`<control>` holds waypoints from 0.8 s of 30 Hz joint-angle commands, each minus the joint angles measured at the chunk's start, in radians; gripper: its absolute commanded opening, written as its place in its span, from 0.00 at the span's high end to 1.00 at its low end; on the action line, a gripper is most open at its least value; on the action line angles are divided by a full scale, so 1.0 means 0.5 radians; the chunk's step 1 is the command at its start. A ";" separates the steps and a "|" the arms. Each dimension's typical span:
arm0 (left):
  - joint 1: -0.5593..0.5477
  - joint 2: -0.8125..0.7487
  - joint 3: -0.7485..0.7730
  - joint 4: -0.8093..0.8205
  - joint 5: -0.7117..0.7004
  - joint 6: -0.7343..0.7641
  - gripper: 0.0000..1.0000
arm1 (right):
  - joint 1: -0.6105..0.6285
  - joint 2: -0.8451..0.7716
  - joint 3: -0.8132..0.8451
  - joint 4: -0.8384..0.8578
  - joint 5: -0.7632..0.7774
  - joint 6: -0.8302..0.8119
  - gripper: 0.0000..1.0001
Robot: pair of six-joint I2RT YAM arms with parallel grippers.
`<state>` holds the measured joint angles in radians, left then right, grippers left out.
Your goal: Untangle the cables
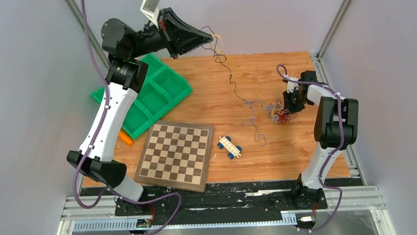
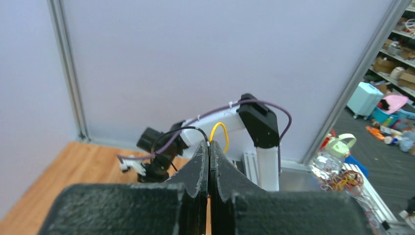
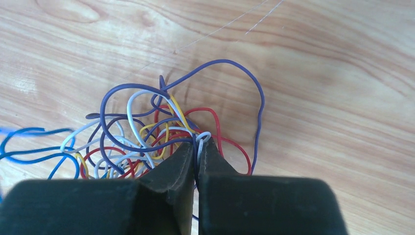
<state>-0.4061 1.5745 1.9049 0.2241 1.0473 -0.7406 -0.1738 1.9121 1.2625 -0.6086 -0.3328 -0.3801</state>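
From above, the left gripper point(image 1: 211, 38) is lifted high over the far edge of the counter point(image 1: 284, 156), its jaws pressed together on the ends of the cables point(image 1: 278, 115). A dark strand point(image 1: 230, 78) hangs from its tip and trails across the wood to the knotted clump point(image 1: 279, 116) lying near the right edge. The right gripper point(image 1: 283, 110) is down at that clump, touching it. A loose bluish-purple strand point(image 1: 251, 114) lies just left of the knot. A green tray point(image 1: 164, 90) sits at the far left corner, a chessboard point(image 1: 176, 155) by the near edge, and a small toy car point(image 1: 229, 147) just right of the board.

The left wrist view shows the left gripper point(image 2: 209, 146) closed, with no gap between the fingers. The dark strand point(image 2: 181, 131) and a yellow strand point(image 2: 220, 129) are pinched at the tip and loop out above it. The right arm point(image 2: 257, 122) stands beyond.

In the right wrist view the right gripper point(image 3: 198, 149) is closed on a few wires at the near side of the clump point(image 3: 147, 127). Purple, white, red and yellow loops fan out over the counter point(image 3: 318, 73). Blue strands point(image 3: 29, 149) stray off to the left.
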 commanded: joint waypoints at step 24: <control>-0.063 0.364 -0.399 -0.685 -0.349 0.524 0.91 | -0.029 -0.385 0.349 -0.540 -0.776 -0.170 0.15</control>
<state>-0.3962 1.7527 1.7016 -0.0051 0.9092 -0.5903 -0.2050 1.8473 1.3319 -0.8047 -0.5560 -0.4480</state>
